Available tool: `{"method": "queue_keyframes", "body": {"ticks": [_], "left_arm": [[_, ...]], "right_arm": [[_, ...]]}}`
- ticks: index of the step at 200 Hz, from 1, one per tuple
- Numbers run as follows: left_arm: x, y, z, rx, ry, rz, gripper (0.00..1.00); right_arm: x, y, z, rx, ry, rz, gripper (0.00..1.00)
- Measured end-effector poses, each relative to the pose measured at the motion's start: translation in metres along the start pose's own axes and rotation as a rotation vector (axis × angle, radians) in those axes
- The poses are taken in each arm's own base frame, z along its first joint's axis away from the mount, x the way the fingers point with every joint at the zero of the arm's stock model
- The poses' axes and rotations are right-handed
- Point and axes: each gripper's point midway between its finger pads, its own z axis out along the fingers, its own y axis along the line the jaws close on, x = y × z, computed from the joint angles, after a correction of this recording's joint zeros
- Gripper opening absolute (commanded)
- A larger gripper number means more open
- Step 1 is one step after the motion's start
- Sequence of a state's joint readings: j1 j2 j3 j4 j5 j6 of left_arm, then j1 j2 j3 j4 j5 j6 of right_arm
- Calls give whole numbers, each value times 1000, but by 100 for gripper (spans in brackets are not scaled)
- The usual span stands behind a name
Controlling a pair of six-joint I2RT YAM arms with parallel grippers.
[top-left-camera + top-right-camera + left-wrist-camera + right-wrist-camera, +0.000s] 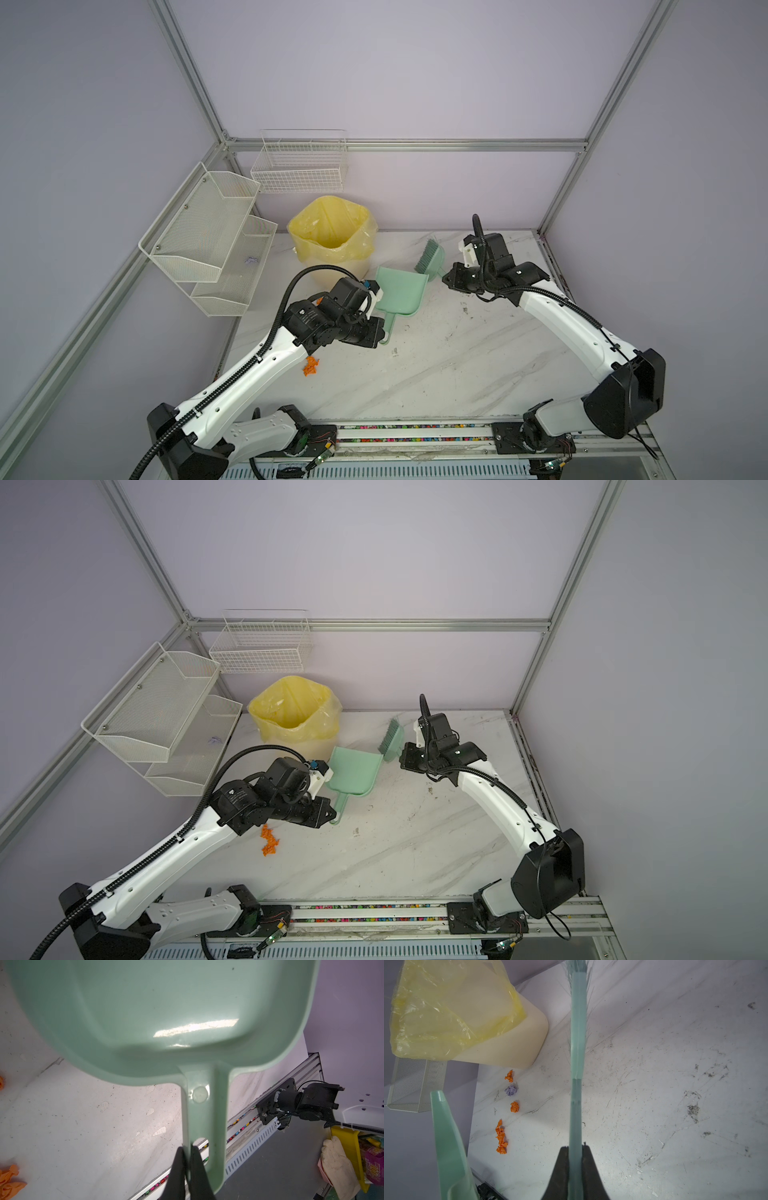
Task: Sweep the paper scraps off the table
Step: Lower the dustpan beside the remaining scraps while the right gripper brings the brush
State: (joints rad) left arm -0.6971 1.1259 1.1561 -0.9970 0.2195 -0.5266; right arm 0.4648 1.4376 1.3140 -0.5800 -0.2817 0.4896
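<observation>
In both top views my left pincer was clamped on the handle of the green dustpan, which sat just in front of the yellow-bagged bin. An orange cluster of paper scraps lay on the table beside my left forearm. It was behind that pincer, toward the arm's base, and clear of it. My right pincer gripped the green brush, well apart from the scraps, with the dustpan between them.

From the left wrist, the pincer was closed on the handle's edge by its hanging hole. Orange scraps showed at the frame's edge, well off from the pincer.

From the right wrist, the pincer clamped the brush handle. A row of scraps, orange with one lavender, lay near the bin, between the brush and the dustpan's rim and apart from the pincer.
</observation>
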Motion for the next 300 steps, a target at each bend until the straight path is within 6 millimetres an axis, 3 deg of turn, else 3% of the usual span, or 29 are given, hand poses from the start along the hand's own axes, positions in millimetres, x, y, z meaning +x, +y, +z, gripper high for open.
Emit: {"method": "queue_keyframes", "body": {"ticks": [145,237,300], "left_arm": [[55,36,0,-70,40,-136,0],[64,52,-5,-139,28,-189,0],[71,79,-16,-262,13,-228,0]], "right_arm": [[9,12,6,-67,20,0,0],[27,33,12,-109,48,-14,0],[48,53,16,-140,86,-33,0]]}}
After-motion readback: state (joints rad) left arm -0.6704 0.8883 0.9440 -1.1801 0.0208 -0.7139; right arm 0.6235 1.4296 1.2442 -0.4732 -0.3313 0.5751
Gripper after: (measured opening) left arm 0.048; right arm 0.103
